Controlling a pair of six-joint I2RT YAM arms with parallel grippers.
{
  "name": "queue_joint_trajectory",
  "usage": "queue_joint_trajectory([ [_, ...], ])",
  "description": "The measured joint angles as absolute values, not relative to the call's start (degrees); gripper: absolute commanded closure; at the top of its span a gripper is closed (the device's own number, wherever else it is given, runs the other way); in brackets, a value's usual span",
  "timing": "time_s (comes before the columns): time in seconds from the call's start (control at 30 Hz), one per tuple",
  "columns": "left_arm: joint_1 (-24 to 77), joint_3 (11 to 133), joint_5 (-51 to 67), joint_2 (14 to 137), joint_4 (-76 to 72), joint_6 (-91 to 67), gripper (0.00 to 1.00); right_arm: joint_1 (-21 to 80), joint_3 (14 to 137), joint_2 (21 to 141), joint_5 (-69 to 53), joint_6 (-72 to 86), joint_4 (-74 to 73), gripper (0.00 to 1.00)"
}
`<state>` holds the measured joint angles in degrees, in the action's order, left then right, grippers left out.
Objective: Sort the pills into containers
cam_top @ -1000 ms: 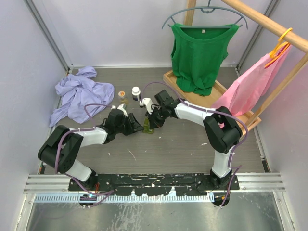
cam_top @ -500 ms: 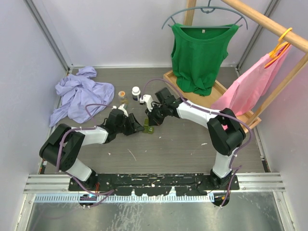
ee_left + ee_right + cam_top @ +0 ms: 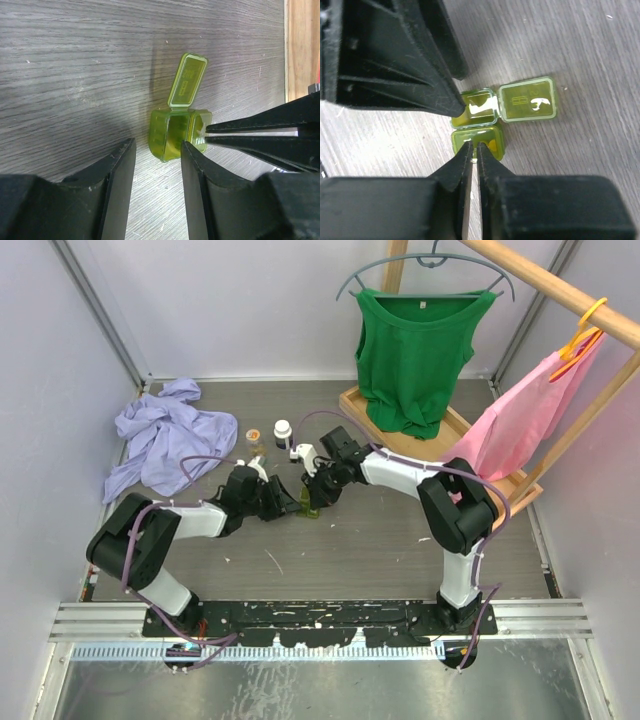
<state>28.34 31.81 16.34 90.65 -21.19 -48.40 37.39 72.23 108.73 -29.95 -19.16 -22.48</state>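
The olive-green pill case [image 3: 172, 135] sits on the grey wood-grain desk [image 3: 380, 540], about midway between the two arms and a little ahead of them. It has two compartments side by side. One compartment is uncovered, and its lid [image 3: 527, 100] is flipped back flat on the desk, away from the left arm. The other compartment faces the right arm.

The right claw [image 3: 473, 147] points straight at that second compartment. Its two fingers are pressed together with only a thin slit between them, and the tips rest on the compartment's near rim. Whether anything is pinched between the tips cannot be made out.

The left claw [image 3: 156, 146] comes in from the opposite side with its fingers apart. The case lies just beyond and partly between the tips. One finger is at the edge of the uncovered compartment, while the other stands clear of the case, with bare desk showing in the gap. It does not clamp the case.

Farther back on the desk stand a small white-capped bottle [image 3: 283, 428] and, beside it, an orange-lidded jar [image 3: 254, 434]. A crumpled lavender cloth [image 3: 165, 440] lies at the back left. At the back right, a wooden rack [image 3: 560, 285] carries a green tank top [image 3: 415, 360] on a grey hanger [image 3: 430, 265], with a pink garment [image 3: 505, 425] next to it.
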Motion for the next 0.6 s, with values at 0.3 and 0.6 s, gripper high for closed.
queue_joint_trajectory([
  [0.3,27.6,32.1,14.3,78.6,-12.9,-43.6,0.36,32.3,72.2,102.8,-46.4,-18.3,-24.2,0.41],
  [0.6,25.0,40.1,5.3,66.5,0.0,-31.7,0.02,27.6,69.1,91.3,-58.2,-19.7,-22.2,0.32],
])
